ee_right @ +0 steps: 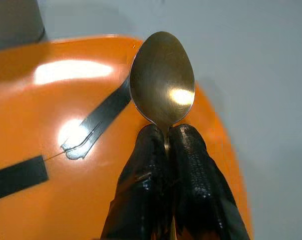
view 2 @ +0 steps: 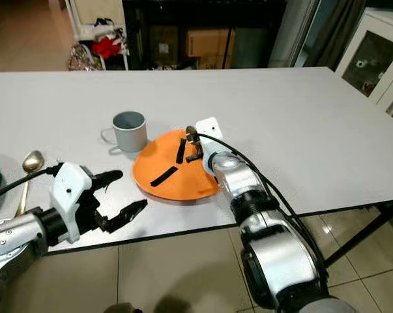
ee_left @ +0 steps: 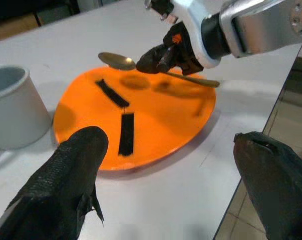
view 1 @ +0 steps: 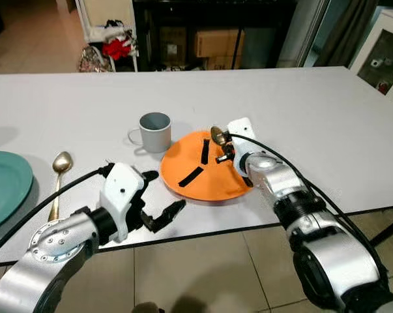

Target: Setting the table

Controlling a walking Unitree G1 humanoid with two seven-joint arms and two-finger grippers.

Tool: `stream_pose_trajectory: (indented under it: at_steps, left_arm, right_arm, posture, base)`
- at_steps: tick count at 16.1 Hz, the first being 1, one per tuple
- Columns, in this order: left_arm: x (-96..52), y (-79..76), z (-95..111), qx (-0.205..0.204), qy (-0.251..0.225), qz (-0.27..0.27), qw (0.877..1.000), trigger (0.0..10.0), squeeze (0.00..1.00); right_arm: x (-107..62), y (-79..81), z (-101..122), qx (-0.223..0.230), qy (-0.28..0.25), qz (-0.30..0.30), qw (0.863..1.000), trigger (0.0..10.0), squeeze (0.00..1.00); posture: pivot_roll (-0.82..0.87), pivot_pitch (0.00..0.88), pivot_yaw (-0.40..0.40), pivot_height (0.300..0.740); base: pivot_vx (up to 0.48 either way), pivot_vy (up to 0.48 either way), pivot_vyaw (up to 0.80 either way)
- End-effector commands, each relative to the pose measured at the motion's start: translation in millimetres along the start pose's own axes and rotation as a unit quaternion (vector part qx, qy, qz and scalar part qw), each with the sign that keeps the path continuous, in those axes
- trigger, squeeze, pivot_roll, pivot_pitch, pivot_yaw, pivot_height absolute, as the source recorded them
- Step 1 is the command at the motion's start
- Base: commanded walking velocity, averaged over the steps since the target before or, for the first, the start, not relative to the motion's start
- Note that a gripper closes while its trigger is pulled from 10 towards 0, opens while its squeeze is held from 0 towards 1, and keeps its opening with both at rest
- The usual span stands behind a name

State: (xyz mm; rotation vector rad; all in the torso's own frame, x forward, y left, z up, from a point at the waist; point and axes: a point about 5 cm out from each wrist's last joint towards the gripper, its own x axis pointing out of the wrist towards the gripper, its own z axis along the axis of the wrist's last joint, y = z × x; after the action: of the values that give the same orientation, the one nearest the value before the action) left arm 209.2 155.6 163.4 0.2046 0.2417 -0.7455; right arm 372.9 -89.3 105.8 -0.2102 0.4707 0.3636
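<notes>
Two spoons: right gripper [ee_right: 167, 142] pinches one spoon [ee_right: 162, 80] above the orange plate [view 1: 183, 166]; second spoon [view 1: 59, 171] lies at 9 o'clock. One mug [view 1: 154, 132], at 11. Left gripper [view 1: 163, 195] open, w/ nothing inside.

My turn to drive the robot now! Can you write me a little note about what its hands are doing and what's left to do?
Right gripper: shut on a gold spoon, held above the orange plate.
Left gripper: open, holding nothing, near the table's front edge, beside the orange plate.
On the table: grey mug just behind the orange plate, a second spoon lying next to a green plate on the left.
Done: spoon picked up.
Left: probably set it down by the orange plate.
</notes>
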Motion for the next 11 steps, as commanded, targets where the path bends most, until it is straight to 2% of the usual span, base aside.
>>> stream_pose_trajectory:
  at_steps: [1,11]
  left_arm:
    - [-4.5,-2.1,2.6,0.003,0.001,-0.001,1.0,10.0,0.0]
    - [-13.0,-10.3,2.3,-0.007,0.01,-0.006,1.0,10.0,0.0]
  right_arm:
    - [2.3,2.4,6.8,-0.001,-0.008,0.006,1.0,10.0,0.0]
    - [7.9,9.1,-1.0,-0.016,0.009,-0.02,1.0,10.0,0.0]
  posture:
    - [0.17,0.0,-0.048,0.74]
    - [0.19,0.012,-0.063,0.74]
  base:
    - [0.0,0.0,0.0]
    - [0.0,0.0,0.0]
